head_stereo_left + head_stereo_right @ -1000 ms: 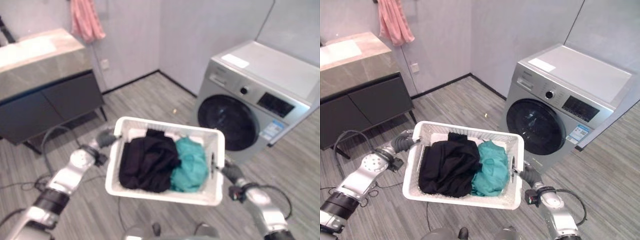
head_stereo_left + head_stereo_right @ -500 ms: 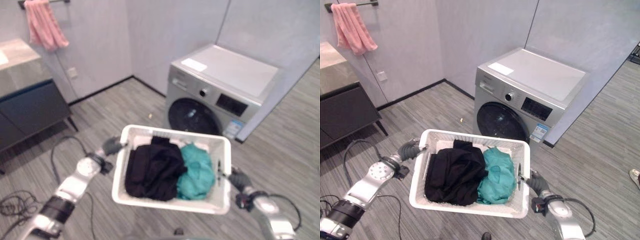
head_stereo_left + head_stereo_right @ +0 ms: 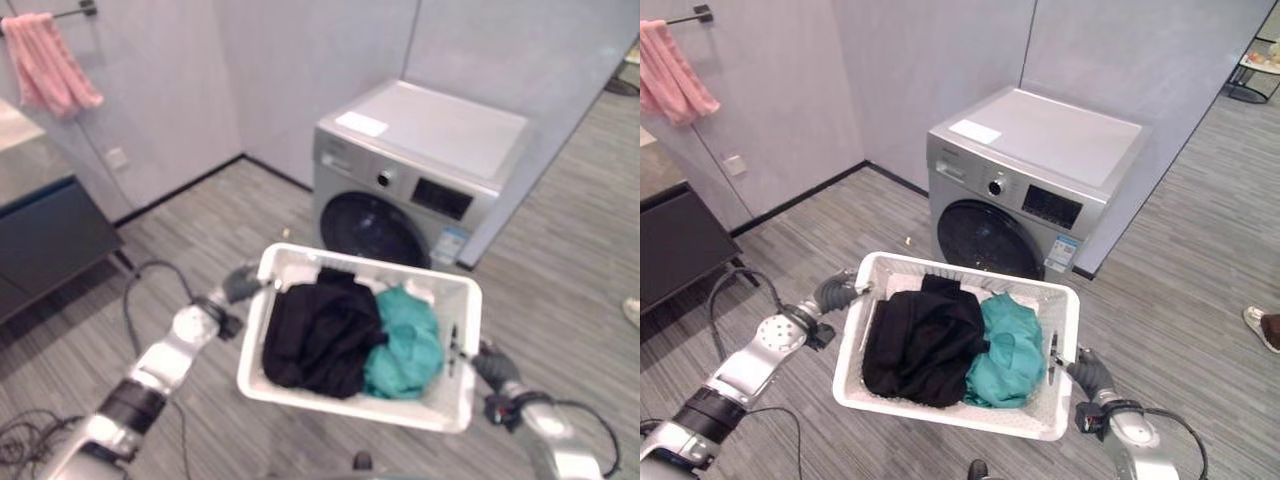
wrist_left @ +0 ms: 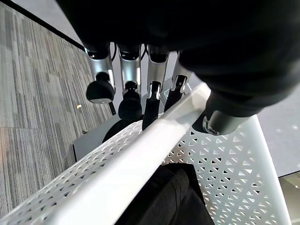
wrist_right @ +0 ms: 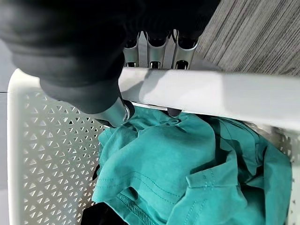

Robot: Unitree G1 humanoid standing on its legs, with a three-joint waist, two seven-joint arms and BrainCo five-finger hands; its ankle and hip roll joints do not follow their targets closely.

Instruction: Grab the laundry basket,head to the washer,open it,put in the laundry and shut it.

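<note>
Left hand and right hand: clamped on opposite rims of white perforated plastic laundry basket; judged light, stiff; soft black and teal clothes inside.

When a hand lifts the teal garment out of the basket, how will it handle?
The teal garment lies crumpled in soft folds, so it will likely drape limp and weigh little. It rests against the black clothing in the white basket, so that may drag along.
</note>
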